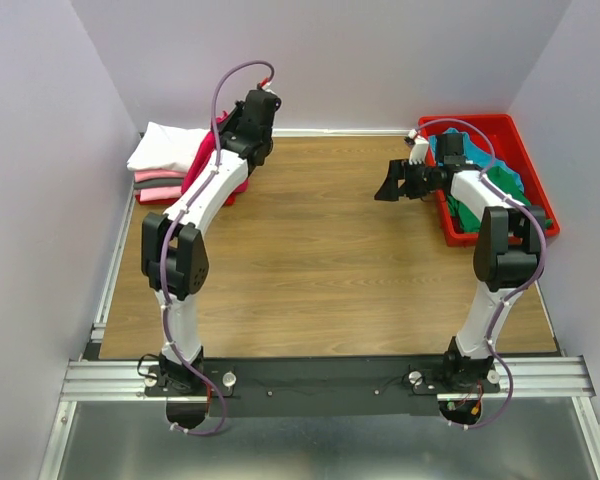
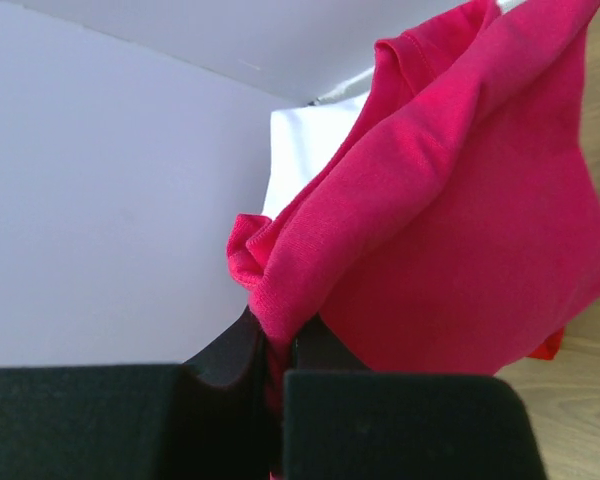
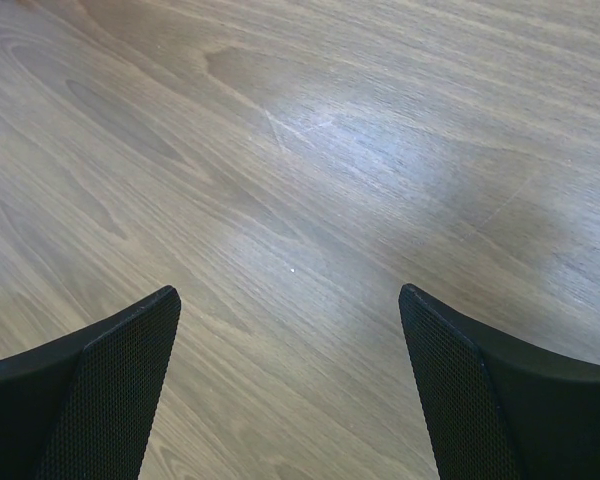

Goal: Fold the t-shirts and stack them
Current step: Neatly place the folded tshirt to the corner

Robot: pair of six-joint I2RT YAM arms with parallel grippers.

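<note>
My left gripper is shut on a bunched fold of the crimson-pink t-shirt, which hangs from it at the far left of the table. In the top view that shirt drapes beside a stack of folded t-shirts, white on top with pink and grey beneath. White cloth shows behind the crimson one. My right gripper hovers open over bare wood, its fingers wide apart with nothing between them. Teal and green t-shirts lie in the red tray.
The red tray stands at the far right against the wall. Lilac walls close in the table at the back and both sides. The wooden tabletop stretches between the arms, with a metal rail along the near edge.
</note>
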